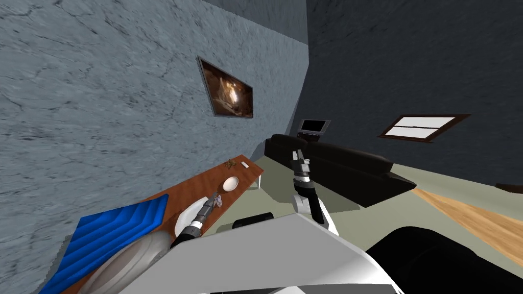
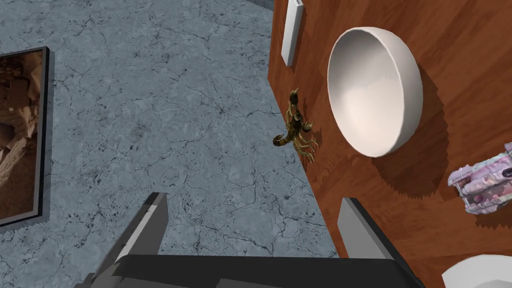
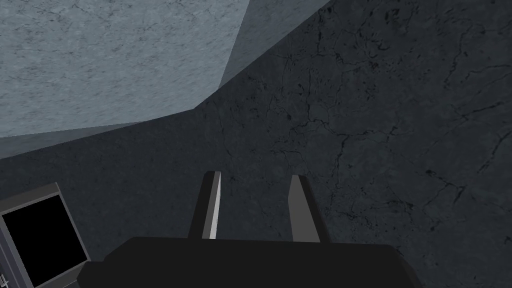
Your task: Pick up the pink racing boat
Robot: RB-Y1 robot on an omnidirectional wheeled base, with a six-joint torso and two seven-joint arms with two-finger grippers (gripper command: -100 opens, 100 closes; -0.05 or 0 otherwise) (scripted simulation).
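Left wrist view shows left end effector (image 2: pixel 253 197) spread, bowl (image 2: pixel 372 90) and scorpion (image 2: pixel 296 127) near pink boat (image 2: pixel 484 182)

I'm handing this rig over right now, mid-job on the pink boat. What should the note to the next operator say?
Left gripper: open, empty, over the wall-side edge of the wooden table.
Right gripper: open, empty, raised away from the table.
Pink boat: lies on the table between the white bowl and the white plate, to the side of the left gripper and outside its fingers.
Done: left arm is out over the table.
Left: line up on the boat, close, lift.
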